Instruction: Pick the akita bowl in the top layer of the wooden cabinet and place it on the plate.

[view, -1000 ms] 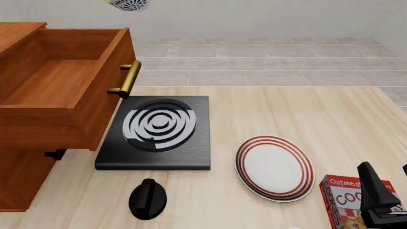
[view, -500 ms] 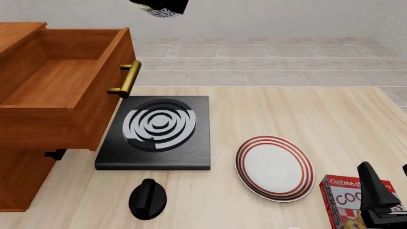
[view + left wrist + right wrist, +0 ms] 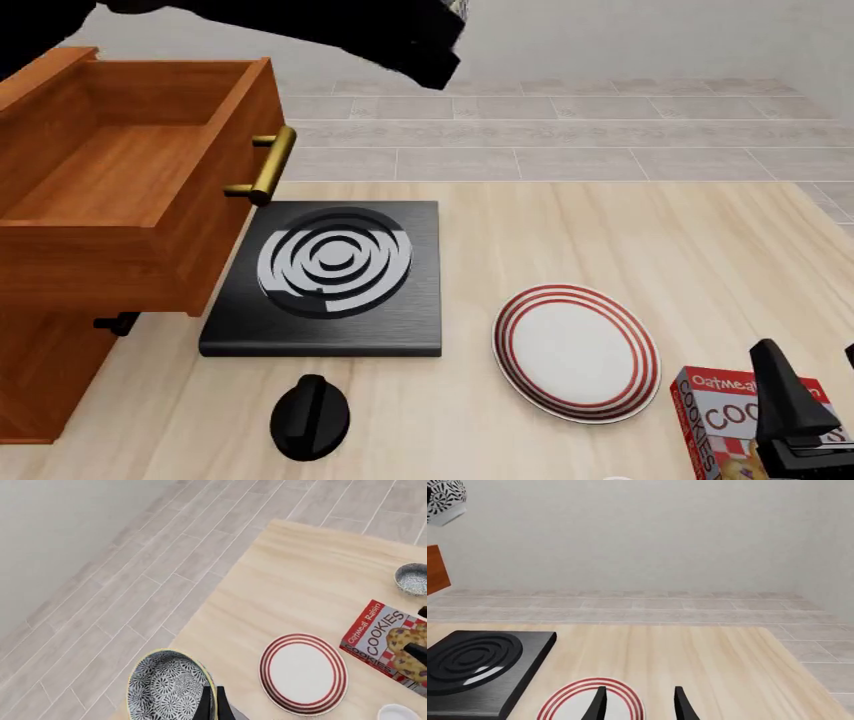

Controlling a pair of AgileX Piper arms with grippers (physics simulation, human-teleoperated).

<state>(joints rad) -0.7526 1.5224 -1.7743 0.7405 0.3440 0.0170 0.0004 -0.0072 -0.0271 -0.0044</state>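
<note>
- Left wrist view: the left gripper (image 3: 213, 704) pinches the rim of the bowl (image 3: 168, 686). Its fingers (image 3: 223, 705) are shut tight on that thin edge. The bowl hangs high in the air, above the table. The plate (image 3: 303, 673) lies far below and off to one side. A pinch on just one edge is a weak hold, I think. The bowl could slip or swing, and from up here it would fall to the table, not onto the plate.
- Front view: only the dark left arm (image 3: 334, 30) shows at the top; the bowl is hidden behind it or out of the picture. The drawer (image 3: 134, 190) of the cabinet (image 3: 40, 370) is pulled out and has nothing in it. The plate (image 3: 577, 350) sits between the black slab (image 3: 327, 280) and the cookie box (image 3: 727, 415). If the arm comes down off to the side, the bowl could land on the slab, or tip on the plate's rim.
- Right wrist view: the right gripper (image 3: 639, 705) rests low, just by the plate (image 3: 590, 700), its fingers apart and holding nothing. The bowl (image 3: 444, 500) shows high up in a corner. The right gripper is close, so the bowl might bump it on the way down.
</note>
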